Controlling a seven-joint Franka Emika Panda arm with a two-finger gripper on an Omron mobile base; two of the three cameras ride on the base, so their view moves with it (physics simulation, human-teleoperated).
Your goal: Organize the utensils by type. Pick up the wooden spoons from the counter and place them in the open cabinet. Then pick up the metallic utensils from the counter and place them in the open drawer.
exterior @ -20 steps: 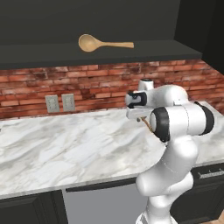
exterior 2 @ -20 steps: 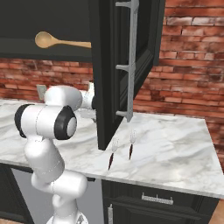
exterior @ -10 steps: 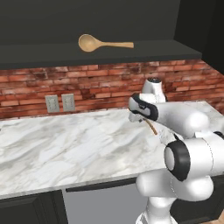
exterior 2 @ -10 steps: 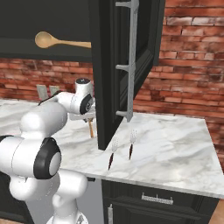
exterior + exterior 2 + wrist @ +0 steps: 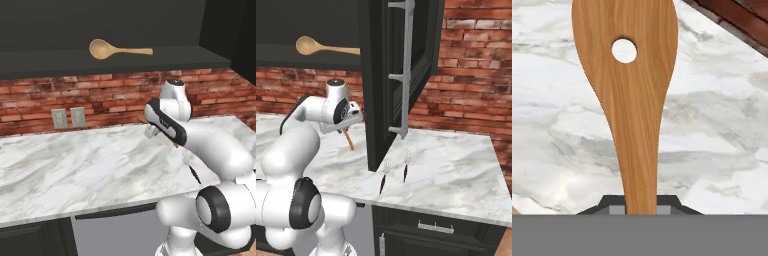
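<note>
My gripper [image 5: 640,206] is shut on the handle of the smaller orange-brown wooden spoon [image 5: 629,90], whose flat blade has a round hole. In the right base view the spoon [image 5: 348,139] hangs below the gripper [image 5: 346,128], just above the counter [image 5: 456,170]. The larger light-tan wooden spoon [image 5: 102,49] [image 5: 308,46] lies on the shelf of the open cabinet [image 5: 165,59]. Two metallic utensils, forks [image 5: 385,175] [image 5: 406,165], lie on the counter near its front edge, right of the gripper. The open drawer is out of view.
The open cabinet's black door [image 5: 391,75] hangs out over the counter between my hand and the forks. A red brick wall [image 5: 100,97] with a wall outlet [image 5: 69,118] backs the counter [image 5: 75,165]. Black lower cabinets [image 5: 431,230] sit below.
The arm has folded, its elbow swinging out toward the camera. The hand stays over the back of the counter, still gripping the small spoon, which now hangs below it.
</note>
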